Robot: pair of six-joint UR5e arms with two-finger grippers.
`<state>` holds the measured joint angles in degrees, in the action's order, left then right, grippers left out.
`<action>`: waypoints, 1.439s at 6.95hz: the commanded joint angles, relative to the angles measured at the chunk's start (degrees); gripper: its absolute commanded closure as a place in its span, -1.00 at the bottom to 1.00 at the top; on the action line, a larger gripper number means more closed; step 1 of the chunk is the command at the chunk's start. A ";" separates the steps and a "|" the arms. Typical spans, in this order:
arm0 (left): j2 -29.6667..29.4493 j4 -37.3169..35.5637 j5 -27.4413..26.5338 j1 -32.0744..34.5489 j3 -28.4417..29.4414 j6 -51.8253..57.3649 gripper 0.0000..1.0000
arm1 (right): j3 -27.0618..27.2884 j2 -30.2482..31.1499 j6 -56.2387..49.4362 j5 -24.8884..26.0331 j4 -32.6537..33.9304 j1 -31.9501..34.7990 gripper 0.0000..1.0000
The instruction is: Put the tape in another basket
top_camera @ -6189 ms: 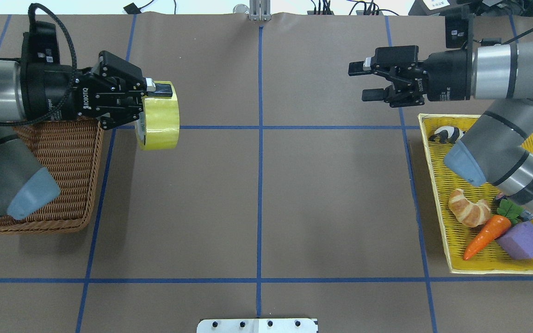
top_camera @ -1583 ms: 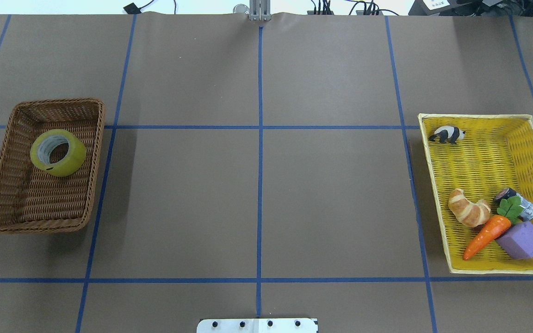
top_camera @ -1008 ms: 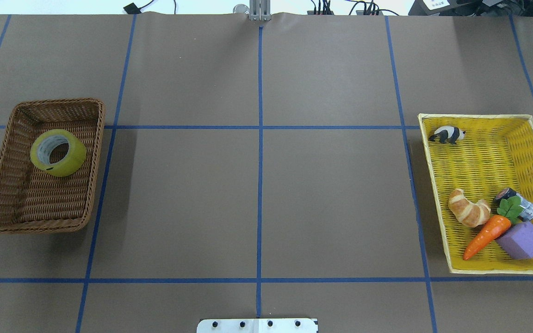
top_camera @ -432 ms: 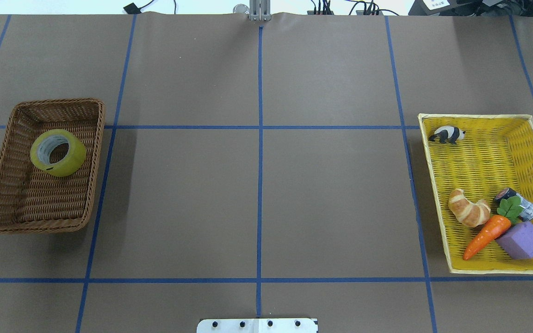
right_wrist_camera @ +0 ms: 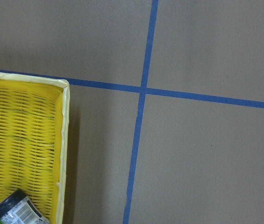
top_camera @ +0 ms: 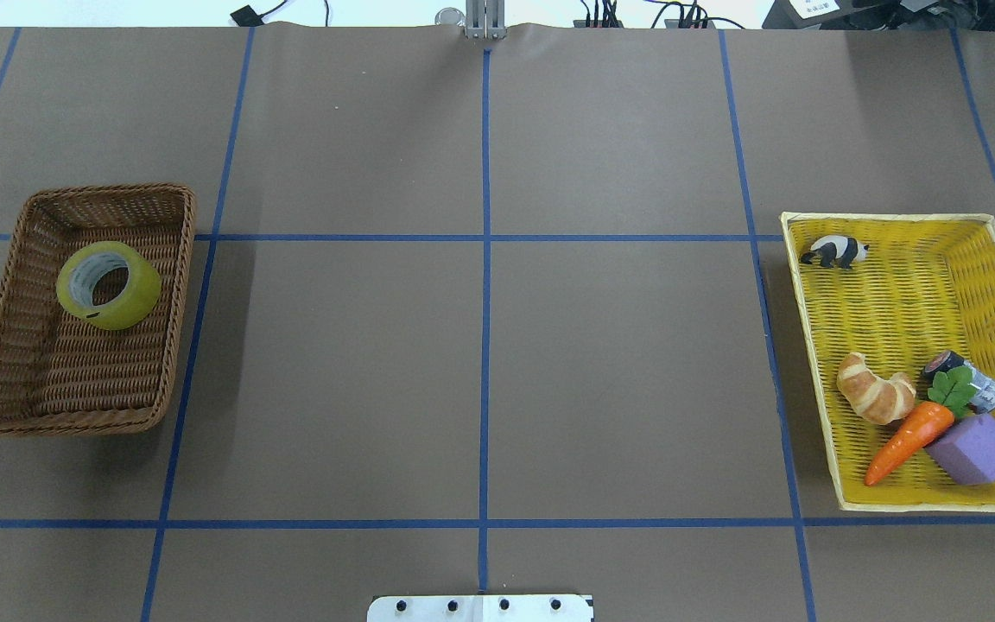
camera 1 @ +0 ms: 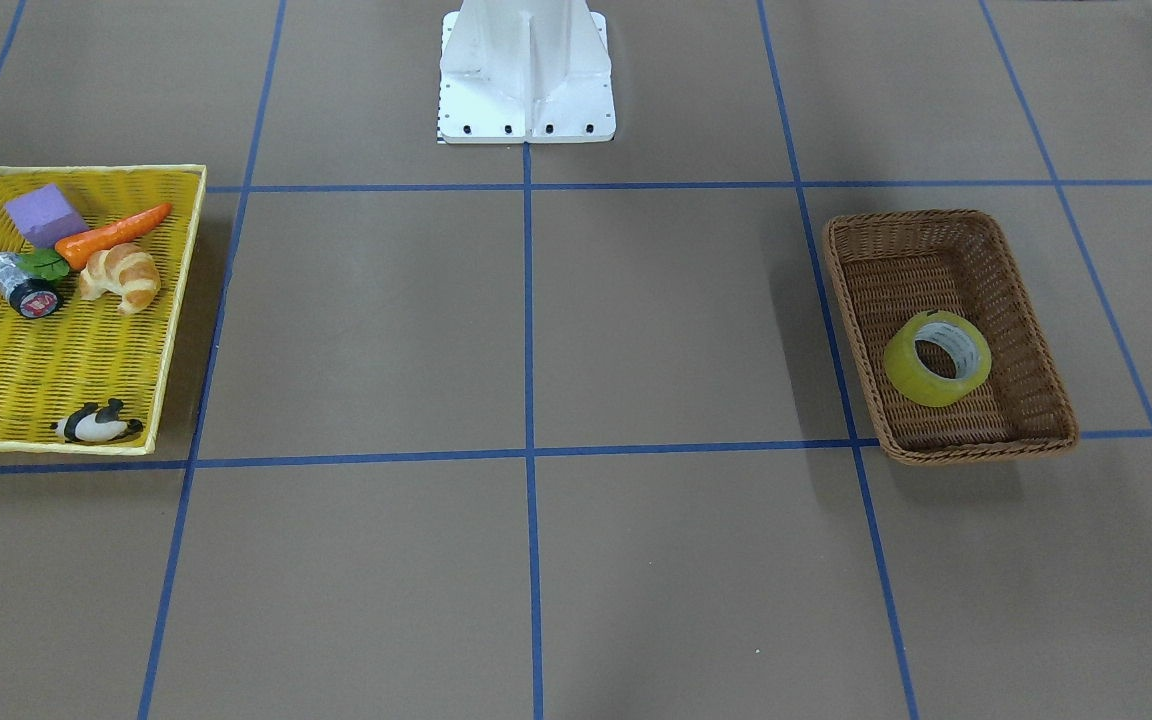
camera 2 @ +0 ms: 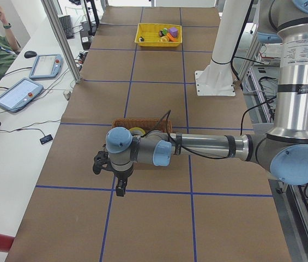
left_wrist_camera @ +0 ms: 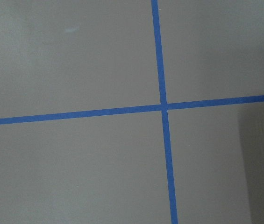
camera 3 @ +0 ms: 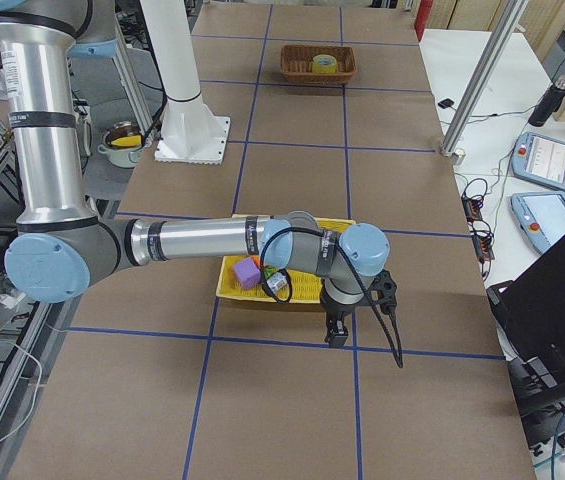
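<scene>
Tape [top_camera: 108,285] has left the left gripper's hold beside the basket [top_camera: 87,380] and now sits inside it, while both arms have pulled out of the overhead view.
By my reading the task is done: the roll lies on its flat side on the basket floor, hole upward, in the half farther from the robot, and nothing seems left to carry. Left gripper [camera 2: 109,177] hangs over bare table outside the basket, past the end that faces away from the yellow tray [top_camera: 895,302], well apart from the roll and touching nothing. Right gripper [camera 3: 354,312] is far from the basket, out beyond the yellow tray. Both show only in the side views, so I cannot tell whether their fingers are spread or closed; the wrist cameras show no fingers.
</scene>
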<state>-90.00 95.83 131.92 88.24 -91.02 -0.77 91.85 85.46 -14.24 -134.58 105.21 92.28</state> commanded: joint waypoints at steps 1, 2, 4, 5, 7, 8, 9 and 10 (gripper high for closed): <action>0.00 -0.03 0.00 0.00 0.32 0.15 -0.99 | -1.14 0.06 0.08 -0.07 -0.01 0.00 -1.00; 0.00 -0.03 0.00 0.00 0.32 0.15 -0.99 | -1.06 -0.03 0.17 -0.07 -0.01 -0.09 -1.00; 0.00 0.06 0.00 0.00 0.32 0.24 -0.99 | -1.15 -0.12 0.09 -0.07 -0.01 -0.09 -1.00; 0.00 -0.03 0.00 0.00 0.32 0.15 -0.99 | -1.32 -0.03 0.00 -0.07 -0.01 -0.17 -1.00; 0.09 -0.03 -0.09 0.00 0.49 0.24 -0.99 | -1.41 0.05 0.00 0.02 -0.01 -0.53 -1.00; 0.09 -0.03 -0.09 0.00 0.50 0.24 -0.99 | -2.11 0.06 0.00 0.02 -0.09 -0.88 -1.00; 0.09 -0.03 0.00 0.00 0.41 0.24 -0.99 | -3.59 0.06 0.00 0.10 -2.53 -1.49 -1.00; 0.09 -0.03 -0.09 0.00 0.41 0.24 -0.99 | -6.39 0.06 0.08 0.10 -7.17 -1.58 -1.00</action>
<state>-89.91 95.80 131.88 88.24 -90.58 -0.53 88.22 85.51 -14.22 -134.51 102.46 91.03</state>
